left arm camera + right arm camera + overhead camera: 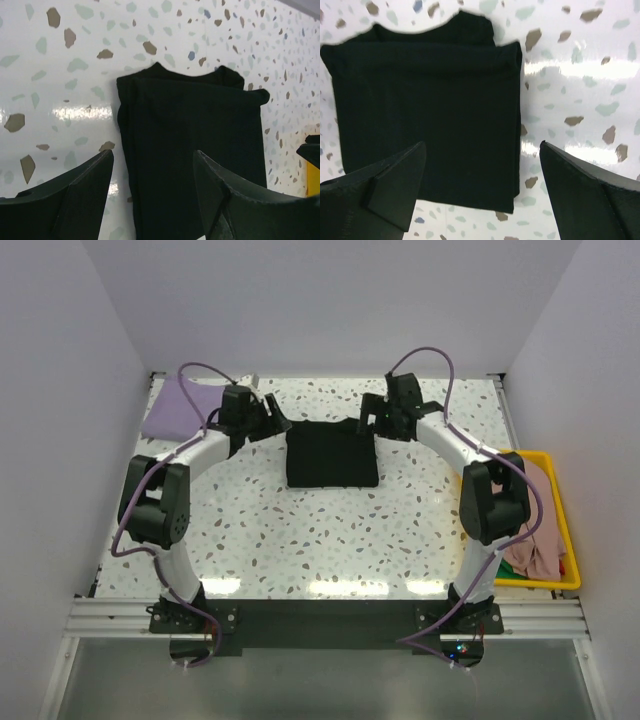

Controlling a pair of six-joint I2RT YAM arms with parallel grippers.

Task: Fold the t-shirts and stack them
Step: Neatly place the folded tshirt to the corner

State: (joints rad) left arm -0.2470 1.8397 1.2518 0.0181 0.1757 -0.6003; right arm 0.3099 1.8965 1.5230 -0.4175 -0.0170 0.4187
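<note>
**Bench** (pixel 330 540): white, speckled with grey, brown and blue chips, glossy enough to show glare. It carries two garments.

**Black t-shirt** (pixel 331 457): lies on the bench at mid-width, towards the far side, between the two hands. It is folded into a compact, near-square packet that lies flat. The left wrist view shows the black t-shirt (pixel 195 130) with layered edges along one side and a small peak of cloth poking out at the far edge. The right wrist view shows the black t-shirt (pixel 430 100) with a rolled fold line across the far end.

**Lavender t-shirt** (pixel 180 408): sits at the far left corner of the bench, folded flat and well apart from the black one. Part of it is hidden behind the left arm.

**Yellow bin** (pixel 530 453): stands at the right edge of the bench, beside the right arm. It holds crumpled pink cloth (pixel 535 555) and a strip of green cloth (pixel 512 577) at its near end.

**Left hand** (pixel 272 423): is just beside the far left corner of the black packet. In its own camera the left hand (pixel 152 155) is spread wide and grips nothing; the packet's side edge shows in the gap between the fingers (pixel 80 190).

**Right hand** (pixel 372 420): is at the far right corner of the packet. In its own camera the right hand (pixel 482 145) is also spread wide and empty. Neither hand touches the cloth.
</note>
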